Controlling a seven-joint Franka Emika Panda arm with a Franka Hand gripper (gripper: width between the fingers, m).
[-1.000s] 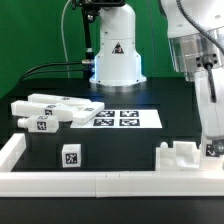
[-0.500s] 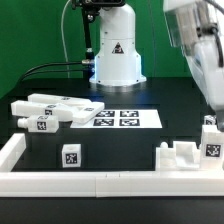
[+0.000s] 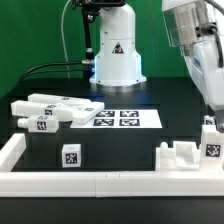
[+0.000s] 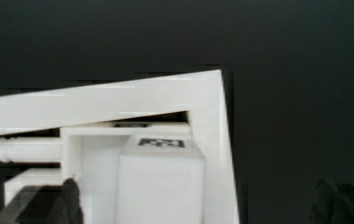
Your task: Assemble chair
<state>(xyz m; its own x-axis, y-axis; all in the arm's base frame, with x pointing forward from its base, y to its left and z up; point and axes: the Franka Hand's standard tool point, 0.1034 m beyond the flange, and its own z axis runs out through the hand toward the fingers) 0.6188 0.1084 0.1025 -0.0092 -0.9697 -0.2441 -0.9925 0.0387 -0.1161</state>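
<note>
- The loose legs and bars (image 3: 45, 108) lie well away from the gripper, far toward the exterior view's left. They look untouched.
- The small tagged block (image 3: 70, 155) stands alone on the table (image 3: 135, 142), also far from the gripper.
- The marker board (image 3: 118, 117) lies flat, well apart from the gripper.
- The seat piece (image 3: 180, 157) sits near the front rail (image 3: 100, 182), below the gripper and a little toward the exterior view's left.
- The tagged upright part (image 3: 210, 140) now stands free in the rail's corner, directly under the gripper. A second ago the arm covered this spot.
- The gripper (image 3: 213, 100) has risen clear of that part and has let go. In the wrist view its fingers (image 4: 32, 205) are spread wide, and the part (image 4: 156, 170) lies below them, not pinched.
- My reading is that this part has been set down against the corner. The arm is then free to fetch another piece, and most of the chair remains to be joined.
</note>
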